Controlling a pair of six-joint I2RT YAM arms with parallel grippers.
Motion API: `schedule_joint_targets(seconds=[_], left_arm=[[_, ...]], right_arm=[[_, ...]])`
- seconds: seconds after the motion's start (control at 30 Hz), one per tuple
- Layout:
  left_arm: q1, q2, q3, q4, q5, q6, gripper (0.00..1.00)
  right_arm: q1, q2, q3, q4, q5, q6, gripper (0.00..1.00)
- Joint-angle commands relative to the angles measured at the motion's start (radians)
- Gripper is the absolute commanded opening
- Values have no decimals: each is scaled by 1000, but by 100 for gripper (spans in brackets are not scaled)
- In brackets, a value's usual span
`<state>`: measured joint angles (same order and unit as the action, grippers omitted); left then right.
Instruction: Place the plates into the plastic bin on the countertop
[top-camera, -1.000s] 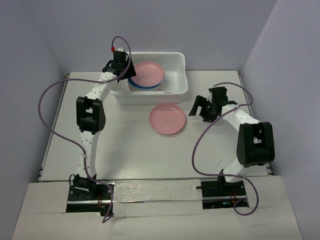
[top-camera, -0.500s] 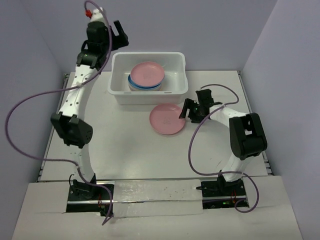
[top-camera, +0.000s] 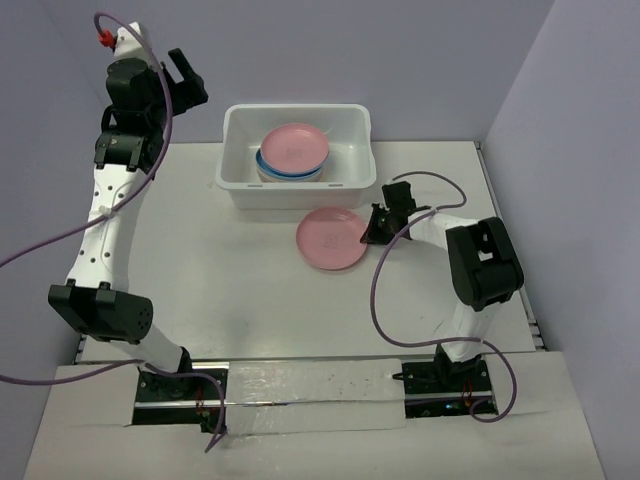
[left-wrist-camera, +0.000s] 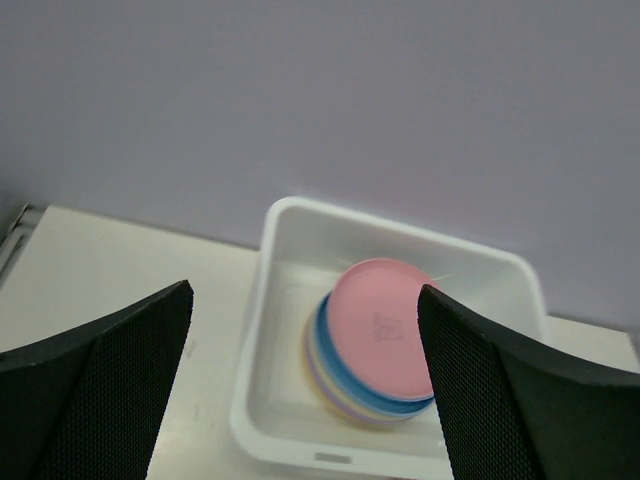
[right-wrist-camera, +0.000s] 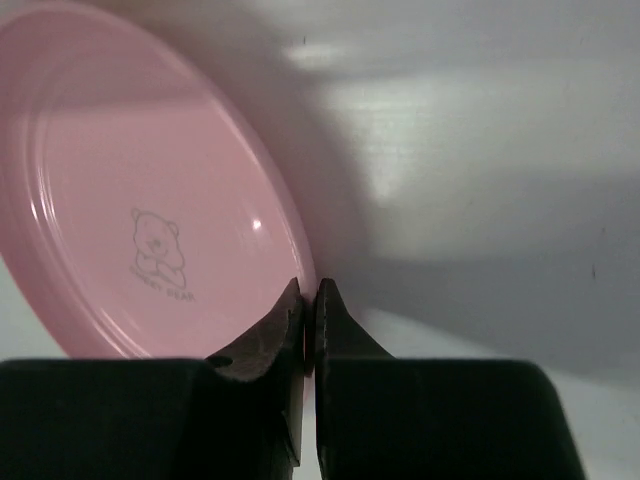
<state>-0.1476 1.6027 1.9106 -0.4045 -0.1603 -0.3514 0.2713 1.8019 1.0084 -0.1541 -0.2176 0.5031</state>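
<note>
Pink plate (top-camera: 333, 239): on the surface (top-camera: 250, 290), just in front of the plastic bin (top-camera: 232, 178). Its right rim is pinched in the right claw (right-wrist-camera: 309, 298), jaws narrow.
Plate stack (top-camera: 293, 152), pink on top: inside the bin.
Left claw (top-camera: 185, 78): raised, left of the bin, wide, empty.

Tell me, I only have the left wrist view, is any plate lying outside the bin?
Observer: Yes. One pink plate lies on the countertop, just in front of the bin.
Operator: Is the right arm anywhere near it?
Observer: The right pincer is shut on that plate's rim, on the side facing the right arm.
Operator: And where does my left arm sit relative to the bin?
Observer: The left pincer is raised, off to the bin's left, open and holding nothing.
</note>
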Motion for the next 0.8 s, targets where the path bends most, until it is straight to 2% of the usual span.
schedule_joint_targets(seconds=[0.0, 0.03, 0.13, 0.2, 0.27, 0.37, 0.53, 0.57, 0.63, 0.67, 0.77], left_arm=[[83, -31, -61, -40, 8, 14, 99], [85, -32, -62, -43, 18, 14, 99], [122, -64, -133, -37, 36, 25, 99], [136, -89, -178, -26, 35, 27, 99], [147, -111, -250, -12, 61, 37, 99], [199, -147, -341, -19, 111, 48, 99], [254, -213, -477, 17, 179, 29, 99], [255, -227, -505, 26, 175, 28, 99], [256, -249, -539, 31, 166, 28, 99], [255, -254, -550, 32, 165, 27, 99], [257, -271, -589, 36, 165, 16, 99]], right_arm=[[-31, -124, -102, -66, -18, -72, 0], [-43, -128, -122, -68, -20, -75, 0], [-104, -356, -167, -197, -116, -231, 0], [-118, -440, -173, -256, -162, -296, 0], [-119, -564, -151, -285, -256, -381, 0], [-104, -621, -25, -298, -317, -385, 0], [-82, -518, 232, -169, -235, -268, 0], [-77, -469, 328, -142, -177, -238, 0], [-69, -306, 499, -112, -94, -174, 0], [-66, -287, 569, -111, -88, -151, 0], [-40, -12, 824, -128, 0, -81, 0]])
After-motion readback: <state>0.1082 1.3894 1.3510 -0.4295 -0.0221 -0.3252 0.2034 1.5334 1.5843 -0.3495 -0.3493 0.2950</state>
